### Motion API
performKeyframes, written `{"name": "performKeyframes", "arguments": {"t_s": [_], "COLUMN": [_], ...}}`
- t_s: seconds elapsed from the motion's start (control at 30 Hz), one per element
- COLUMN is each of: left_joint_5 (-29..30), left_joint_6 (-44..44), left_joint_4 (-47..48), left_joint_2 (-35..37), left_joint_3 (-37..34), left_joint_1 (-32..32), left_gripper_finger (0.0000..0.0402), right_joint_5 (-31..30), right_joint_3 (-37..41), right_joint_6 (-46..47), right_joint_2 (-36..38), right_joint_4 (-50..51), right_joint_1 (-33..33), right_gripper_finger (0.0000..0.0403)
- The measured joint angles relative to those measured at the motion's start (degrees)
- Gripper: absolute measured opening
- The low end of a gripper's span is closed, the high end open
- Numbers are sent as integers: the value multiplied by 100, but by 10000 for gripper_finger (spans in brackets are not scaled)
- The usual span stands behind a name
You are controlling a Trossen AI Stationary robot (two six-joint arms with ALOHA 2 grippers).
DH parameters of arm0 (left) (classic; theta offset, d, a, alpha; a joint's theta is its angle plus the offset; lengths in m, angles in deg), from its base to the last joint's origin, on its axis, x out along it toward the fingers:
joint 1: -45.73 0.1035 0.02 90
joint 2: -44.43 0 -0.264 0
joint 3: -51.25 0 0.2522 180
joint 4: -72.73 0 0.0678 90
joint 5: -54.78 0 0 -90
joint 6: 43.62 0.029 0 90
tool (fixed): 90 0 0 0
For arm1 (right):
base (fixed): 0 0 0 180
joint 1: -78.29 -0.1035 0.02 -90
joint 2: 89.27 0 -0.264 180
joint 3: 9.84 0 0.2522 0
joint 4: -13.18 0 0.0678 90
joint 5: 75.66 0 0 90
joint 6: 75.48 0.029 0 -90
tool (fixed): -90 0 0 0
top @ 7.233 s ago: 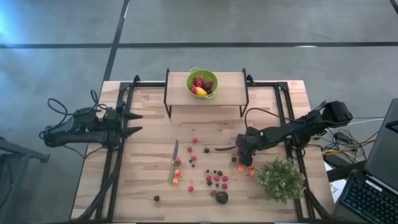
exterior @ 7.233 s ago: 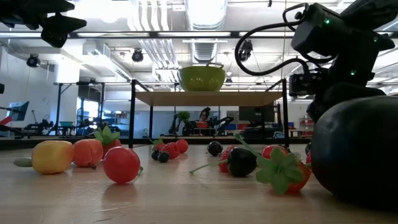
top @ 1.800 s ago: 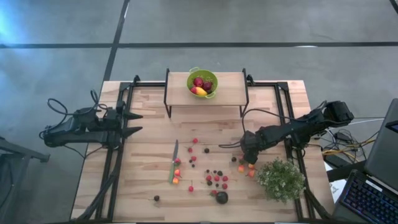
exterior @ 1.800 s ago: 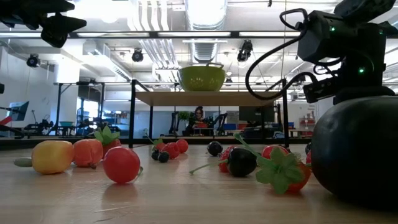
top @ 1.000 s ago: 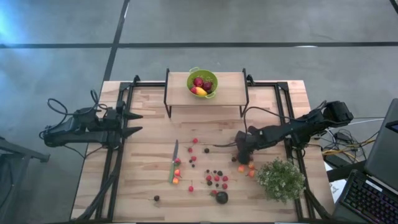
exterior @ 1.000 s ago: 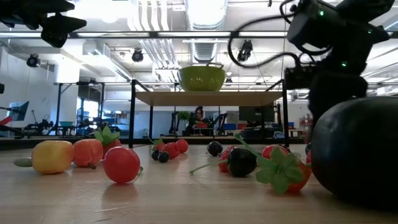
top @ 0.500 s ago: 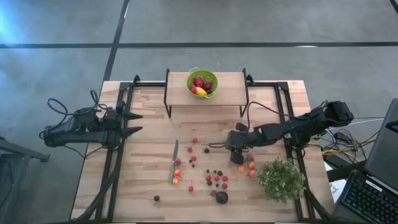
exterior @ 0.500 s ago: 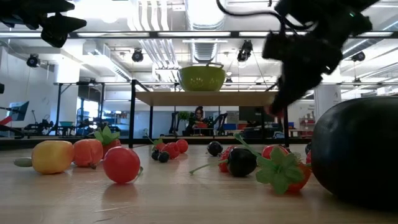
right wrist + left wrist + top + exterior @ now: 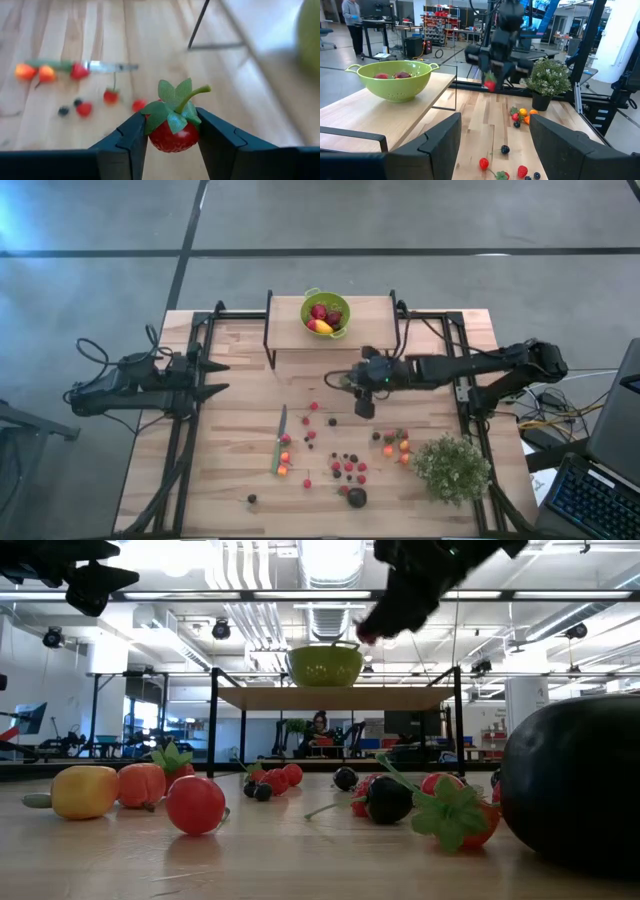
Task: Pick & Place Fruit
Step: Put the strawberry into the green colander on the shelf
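Workshop floor and racks lie beyond the pale wooden table. Closest to the right wrist camera, the right gripper has its fingers closed part-way on one red strawberry, green leaves and stem pointing up between them. From above, this gripper hangs over the middle of the table, just short of the raised shelf. Farther on, the green colander stands on that shelf, ahead of the fingers and a little toward the left arm's side; my judgement is that the carry must rise and cross the shelf edge to reach it. The right arm is clearly the nearer one.

Two arms, one colander, one knife, one plant. The colander seems to hold about three fruit, though they overlap. Roughly twenty small pieces of loose fruit remain scattered on the table, plus one larger dark round fruit.

At the table's far left edge, the left gripper waits, fingers spread wide and empty.
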Motion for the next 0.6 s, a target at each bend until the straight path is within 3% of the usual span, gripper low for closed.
{"name": "performKeyframes", "arguments": {"t_s": [0.43,0.6], "left_joint_5": [0,1], "left_joint_6": [0,0], "left_joint_4": [0,1], "left_joint_2": [0,0], "left_joint_3": [0,0], "left_joint_1": [0,1], "left_gripper_finger": [241,241], "right_joint_5": [308,852], "right_joint_3": [-1335,-1530], "right_joint_6": [-832,-768], "right_joint_2": [-7,-11], "right_joint_4": [837,837], "right_joint_1": [810,1261], "right_gripper_finger": [141,137]}}
